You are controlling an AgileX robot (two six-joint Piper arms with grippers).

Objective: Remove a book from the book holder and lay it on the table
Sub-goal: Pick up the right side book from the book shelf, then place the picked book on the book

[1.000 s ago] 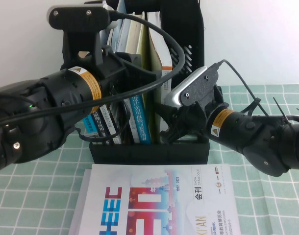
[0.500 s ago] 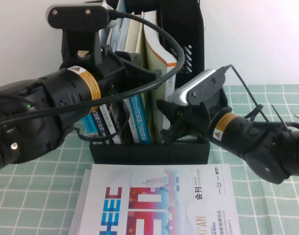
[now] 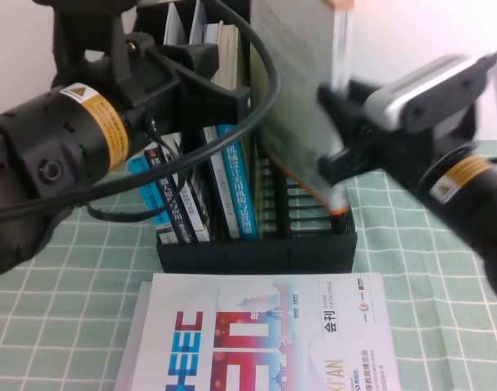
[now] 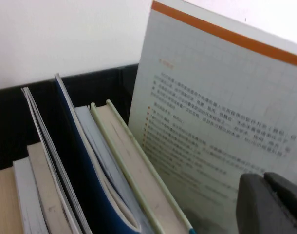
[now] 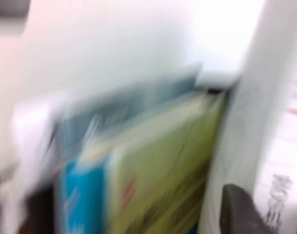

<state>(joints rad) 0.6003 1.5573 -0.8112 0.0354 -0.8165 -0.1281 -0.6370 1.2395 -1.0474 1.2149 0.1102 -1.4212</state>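
Observation:
The black book holder (image 3: 257,244) stands at the table's back with several upright books (image 3: 232,191). My right gripper (image 3: 336,159) is shut on a thin white book with an orange edge (image 3: 301,90) and holds it raised, its lower corner just above the holder's right end. In the blurred right wrist view one finger (image 5: 241,209) lies against this book's white cover (image 5: 275,146). My left gripper (image 3: 224,94) is over the holder's left half, among the book tops. In the left wrist view its fingers (image 4: 265,204) are together beside the raised book's back cover (image 4: 212,122).
A large white magazine (image 3: 265,334) lies flat on the green checked cloth (image 3: 53,309) in front of the holder. A white wall stands behind. Cables loop from the left arm across the holder (image 3: 269,73).
My right gripper has risen and drawn the orange-edged book up out of the holder. The left arm has also lifted and shifted a little.

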